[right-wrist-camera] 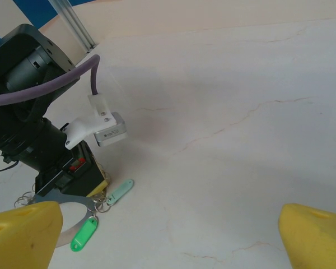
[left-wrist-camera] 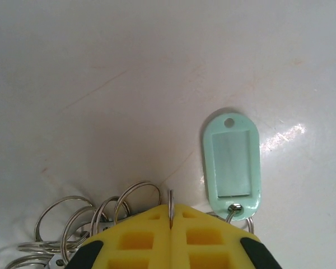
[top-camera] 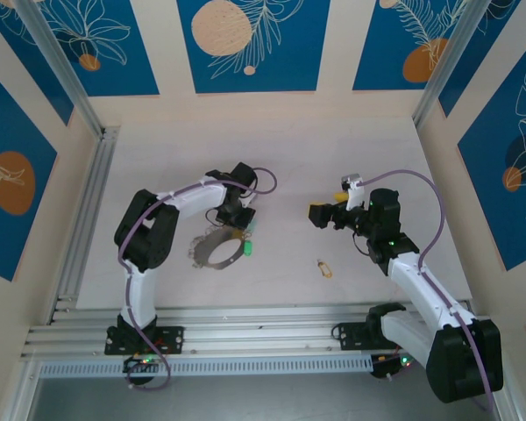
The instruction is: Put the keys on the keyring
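The keyring (top-camera: 202, 259), a flat grey metal ring, lies left of centre with a bright green tag (top-camera: 245, 252) on it. My left gripper (top-camera: 238, 217) is at the ring's far edge. In the left wrist view its yellow fingers (left-wrist-camera: 137, 238) are shut on a thin metal ring (left-wrist-camera: 171, 197) of the keyring, seen edge-on. A pale mint tag (left-wrist-camera: 231, 162) lies just to the right and several small split rings (left-wrist-camera: 73, 221) to the left. The tiny tan-gold key (top-camera: 323, 267) lies alone on the table. My right gripper (top-camera: 318, 215) hovers open above and beyond it, holding nothing.
In the right wrist view the left arm's wrist (right-wrist-camera: 39, 129) stands over the grey ring (right-wrist-camera: 67, 200), the green tag (right-wrist-camera: 83, 234) and the mint tag (right-wrist-camera: 120, 191). Aluminium rails (top-camera: 83, 219) run along the table's left and near edges.
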`<action>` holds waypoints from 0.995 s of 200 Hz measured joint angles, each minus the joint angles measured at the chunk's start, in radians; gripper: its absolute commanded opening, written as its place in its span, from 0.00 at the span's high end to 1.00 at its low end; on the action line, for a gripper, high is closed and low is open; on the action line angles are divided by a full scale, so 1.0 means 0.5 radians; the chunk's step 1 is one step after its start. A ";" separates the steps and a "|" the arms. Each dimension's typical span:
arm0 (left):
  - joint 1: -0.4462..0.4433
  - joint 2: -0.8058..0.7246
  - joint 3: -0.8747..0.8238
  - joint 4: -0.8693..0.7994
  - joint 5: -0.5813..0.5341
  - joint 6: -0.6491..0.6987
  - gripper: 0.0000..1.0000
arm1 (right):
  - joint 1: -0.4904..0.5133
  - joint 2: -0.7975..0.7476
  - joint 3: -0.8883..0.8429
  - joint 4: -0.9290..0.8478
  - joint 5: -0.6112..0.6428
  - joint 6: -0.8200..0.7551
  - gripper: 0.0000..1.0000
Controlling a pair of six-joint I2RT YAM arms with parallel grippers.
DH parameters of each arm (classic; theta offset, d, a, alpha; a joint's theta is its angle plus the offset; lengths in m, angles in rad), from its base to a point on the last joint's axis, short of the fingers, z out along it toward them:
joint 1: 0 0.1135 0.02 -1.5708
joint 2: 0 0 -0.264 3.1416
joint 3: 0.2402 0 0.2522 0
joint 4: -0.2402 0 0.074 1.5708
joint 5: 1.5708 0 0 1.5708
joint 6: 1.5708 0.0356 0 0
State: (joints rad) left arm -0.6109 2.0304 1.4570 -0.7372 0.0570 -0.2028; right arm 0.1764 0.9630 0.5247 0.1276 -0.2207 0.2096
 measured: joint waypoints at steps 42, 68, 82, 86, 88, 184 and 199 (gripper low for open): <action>0.000 -0.106 -0.085 0.031 0.018 0.027 1.00 | -0.002 -0.002 0.000 -0.001 -0.001 0.001 0.01; 0.002 -0.435 -0.224 0.060 0.098 0.108 1.00 | -0.002 -0.053 0.000 -0.003 -0.025 0.002 0.02; 0.005 -0.657 -0.275 0.103 0.189 0.154 1.00 | -0.002 -0.098 0.000 -0.001 -0.083 0.007 0.04; 0.008 -0.724 -0.288 0.124 0.226 0.167 1.00 | -0.002 -0.114 0.000 -0.001 -0.103 0.005 0.05; 0.009 -0.756 -0.297 0.137 0.243 0.170 1.00 | -0.002 -0.121 0.000 -0.002 -0.118 0.008 0.05; 0.087 -1.727 -0.587 0.481 1.331 0.370 1.00 | 0.549 -0.457 0.095 -0.060 -0.726 -0.085 0.09; 0.089 -1.773 -0.605 0.519 1.470 0.365 1.00 | 0.658 -0.458 0.165 -0.099 -0.753 -0.124 0.16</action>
State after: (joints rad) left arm -0.5667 1.1439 1.1545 -0.4778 0.7921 -0.0200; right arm 0.5056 0.7341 0.6071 0.0780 -0.5972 0.1478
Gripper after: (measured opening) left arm 0.043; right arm 0.898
